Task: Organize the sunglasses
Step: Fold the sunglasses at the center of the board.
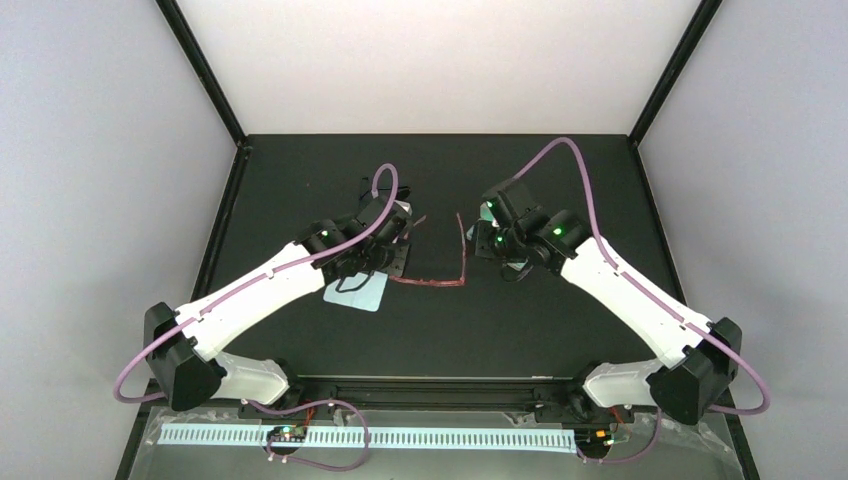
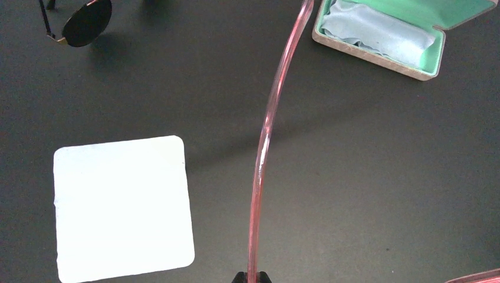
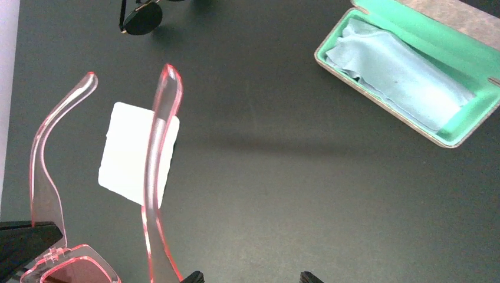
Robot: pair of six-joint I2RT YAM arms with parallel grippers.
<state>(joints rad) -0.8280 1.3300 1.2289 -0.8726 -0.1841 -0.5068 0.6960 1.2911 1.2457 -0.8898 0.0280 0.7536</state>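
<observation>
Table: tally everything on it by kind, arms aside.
glasses: 2, the pink pair and the black pair
case: 1, open
cloth: 1, inside the case
white square: 1, flat on the table
total: 5
</observation>
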